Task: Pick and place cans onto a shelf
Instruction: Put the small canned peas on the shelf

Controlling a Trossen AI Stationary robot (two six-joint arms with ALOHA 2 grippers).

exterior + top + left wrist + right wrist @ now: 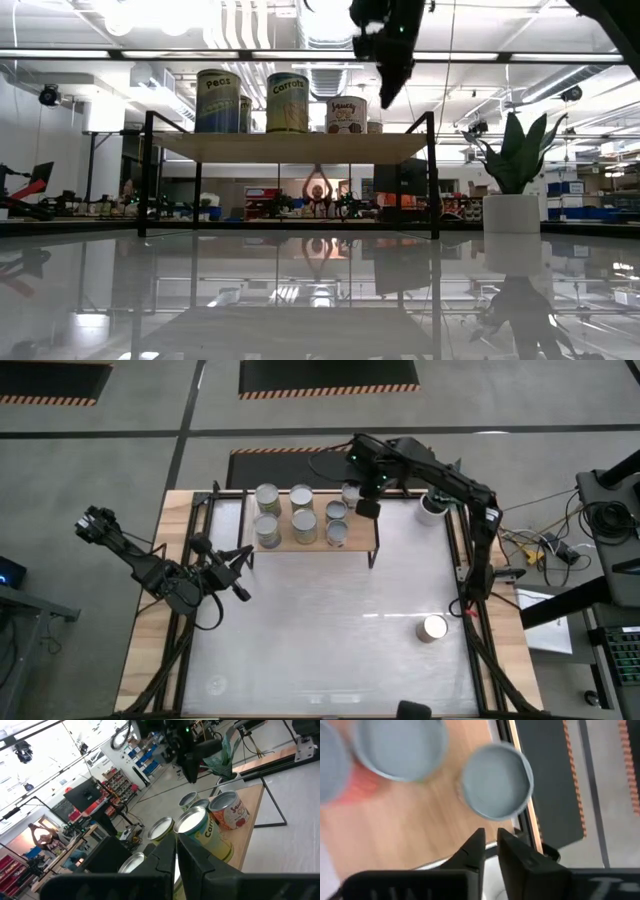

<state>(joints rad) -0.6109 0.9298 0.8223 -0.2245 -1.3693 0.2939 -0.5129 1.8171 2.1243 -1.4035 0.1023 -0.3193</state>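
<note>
The right hand [367, 507] hovers over the shelf [312, 538] — fingers pressed together, empty — cans [336, 511] just beside it.

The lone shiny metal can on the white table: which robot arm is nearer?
Right. The right gripper hovers by the wooden shelf, far behind the lone can; the left gripper is farther, across the table.

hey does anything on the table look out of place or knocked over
Nothing is toppled or spilled. The only straggler is one can standing alone near the table's right edge, away from the cans grouped on the shelf. The right gripper hovers by the shelf.
</note>
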